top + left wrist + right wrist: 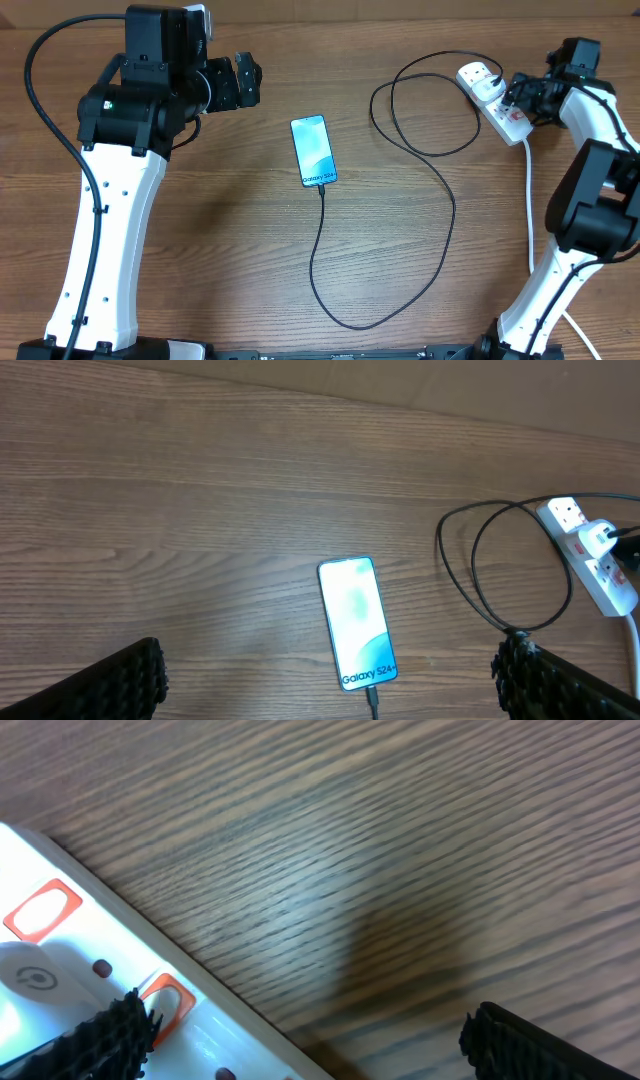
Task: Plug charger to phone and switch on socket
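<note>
Right pincer wide open, over socket

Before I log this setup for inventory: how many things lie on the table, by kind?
phone: 1
charger: 1
socket: 1
total: 3

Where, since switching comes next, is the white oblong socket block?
In the overhead view, the white socket block lies far right, by the right gripper, right of the loop in the thin black cable.
</note>
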You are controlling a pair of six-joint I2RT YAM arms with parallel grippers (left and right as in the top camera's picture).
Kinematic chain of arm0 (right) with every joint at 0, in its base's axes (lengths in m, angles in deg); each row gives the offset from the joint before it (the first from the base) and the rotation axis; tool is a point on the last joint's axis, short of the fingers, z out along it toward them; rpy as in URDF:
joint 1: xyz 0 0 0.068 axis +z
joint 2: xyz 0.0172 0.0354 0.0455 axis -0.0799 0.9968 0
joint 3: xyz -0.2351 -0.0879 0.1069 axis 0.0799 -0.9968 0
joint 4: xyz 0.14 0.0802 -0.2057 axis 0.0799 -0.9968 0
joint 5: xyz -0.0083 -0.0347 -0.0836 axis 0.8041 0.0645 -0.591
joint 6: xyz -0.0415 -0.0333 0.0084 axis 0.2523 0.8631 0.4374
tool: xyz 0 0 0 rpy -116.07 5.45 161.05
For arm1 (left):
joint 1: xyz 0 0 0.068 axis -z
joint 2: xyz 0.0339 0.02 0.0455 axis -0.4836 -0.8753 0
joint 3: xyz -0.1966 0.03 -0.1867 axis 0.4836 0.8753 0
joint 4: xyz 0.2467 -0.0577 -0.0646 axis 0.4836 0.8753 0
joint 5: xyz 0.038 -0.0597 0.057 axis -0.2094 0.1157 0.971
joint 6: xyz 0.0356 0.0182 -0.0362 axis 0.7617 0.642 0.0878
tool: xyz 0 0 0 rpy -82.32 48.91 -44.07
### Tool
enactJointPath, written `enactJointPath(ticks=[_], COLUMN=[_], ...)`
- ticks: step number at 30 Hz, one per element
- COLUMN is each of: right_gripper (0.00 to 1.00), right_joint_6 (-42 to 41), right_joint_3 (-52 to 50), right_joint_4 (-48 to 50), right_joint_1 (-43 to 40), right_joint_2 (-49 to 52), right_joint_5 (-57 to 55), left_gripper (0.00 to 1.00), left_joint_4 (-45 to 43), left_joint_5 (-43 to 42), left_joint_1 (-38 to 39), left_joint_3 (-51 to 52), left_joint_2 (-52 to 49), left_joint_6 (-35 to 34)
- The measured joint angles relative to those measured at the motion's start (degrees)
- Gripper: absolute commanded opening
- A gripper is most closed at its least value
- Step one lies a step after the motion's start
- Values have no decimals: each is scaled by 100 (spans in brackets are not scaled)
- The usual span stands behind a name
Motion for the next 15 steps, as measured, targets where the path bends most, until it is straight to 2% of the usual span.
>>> enactJointPath(ticks=[15], right_gripper=[100], right_joint_6=[-35], right_joint_3=[2], right_joint_4=[39], right_joint_1=[7], right_joint_2=[48], right_joint_5=[-55], left_gripper=[100], left_joint_4=[0], left_joint_5=[0], left_joint_1=[0], left_joint_3=[0], left_joint_2=[0], left_joint_6=[0])
